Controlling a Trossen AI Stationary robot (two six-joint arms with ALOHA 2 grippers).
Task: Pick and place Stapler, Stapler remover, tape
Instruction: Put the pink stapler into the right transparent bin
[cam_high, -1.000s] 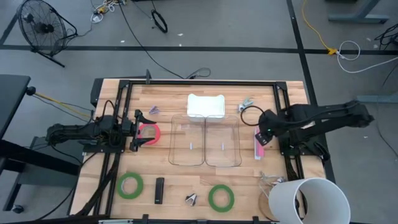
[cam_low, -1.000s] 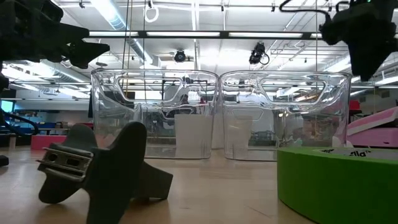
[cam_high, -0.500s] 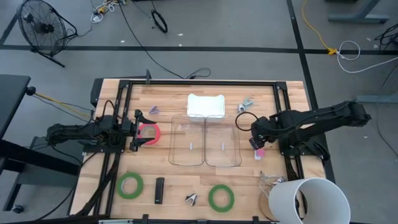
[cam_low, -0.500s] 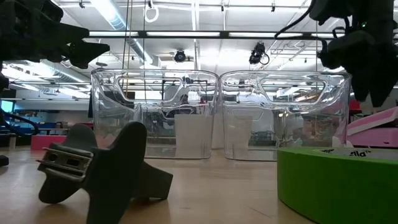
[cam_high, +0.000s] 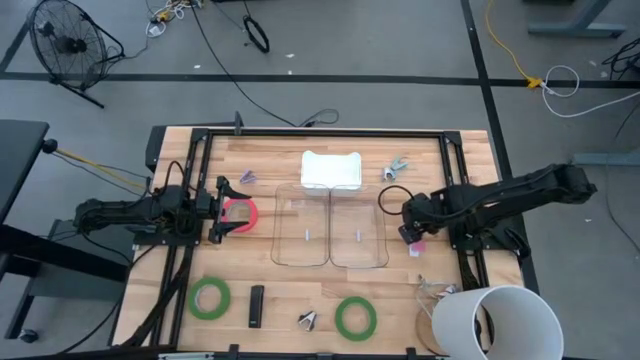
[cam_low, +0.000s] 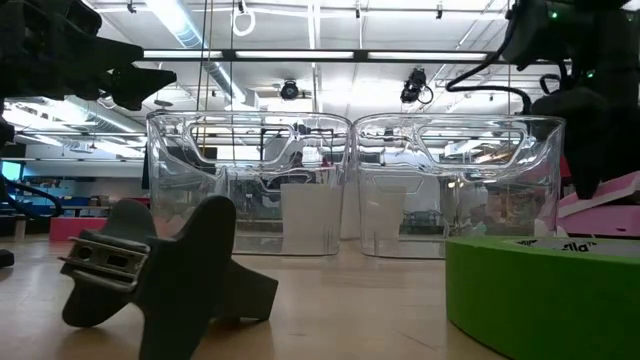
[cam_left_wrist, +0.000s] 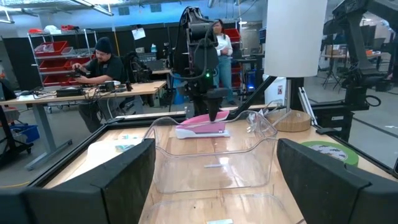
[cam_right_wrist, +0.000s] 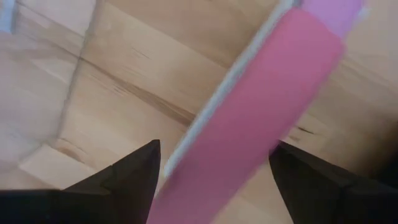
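From above, the right claw has slid left and lower over the pink stapler, which lies on the table just right of the clear bins. The left claw has stayed by the red tape ring, spread apart.

At table height, the right arm now hangs lower before the stapler.

The right wrist view has the fingers spread, straddling the stapler without gripping it.

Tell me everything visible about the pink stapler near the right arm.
The pink stapler is long and narrow, with a pink top and a pale lower part. It lies flat on the wooden table, just right of the right clear bin. The right end effector stands directly over it, fingers open either side.
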